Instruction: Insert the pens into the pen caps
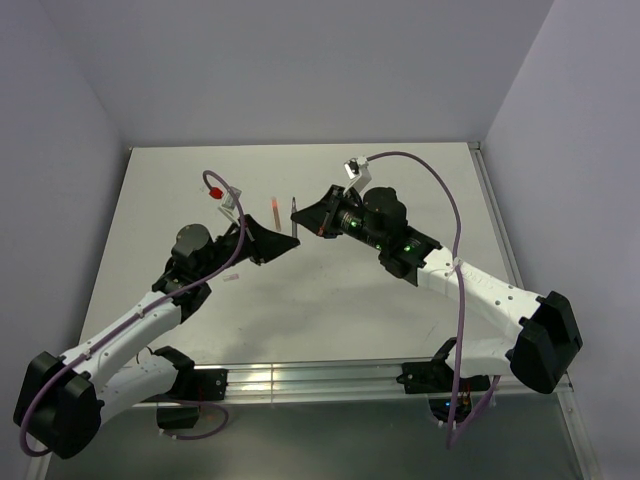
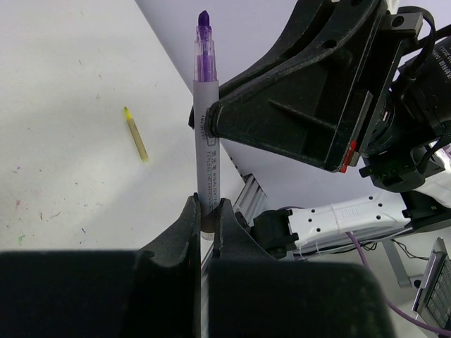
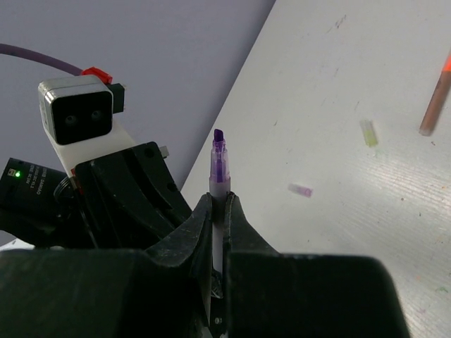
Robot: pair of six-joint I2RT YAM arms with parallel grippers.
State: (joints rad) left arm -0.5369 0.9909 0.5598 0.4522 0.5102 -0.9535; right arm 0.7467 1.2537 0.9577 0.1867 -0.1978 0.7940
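In the left wrist view, the yellow-green pen [image 2: 136,134] is seen at the left, lying flat on the table [image 2: 63,70]; it is thin, with a bright yellow tip, and well apart from both arms. The left gripper [image 2: 206,210] is closed on the rear end of the purple pen [image 2: 208,162]; a grey-white printed barrel and a bare, translucent purple tip are shown, with no cap fitted. The right gripper [image 3: 218,205] is clamped on the same barrel, nearer the tip, so the pen is pinched by both sets of jaws at once. In the right wrist view, 2 caps are seen lying loose on the table to the right: the lilac cap [image 3: 301,189] and, beyond it, the pale yellow cap [image 3: 368,132]; the orange-red pen [image 3: 433,105] is cut off by the right edge.
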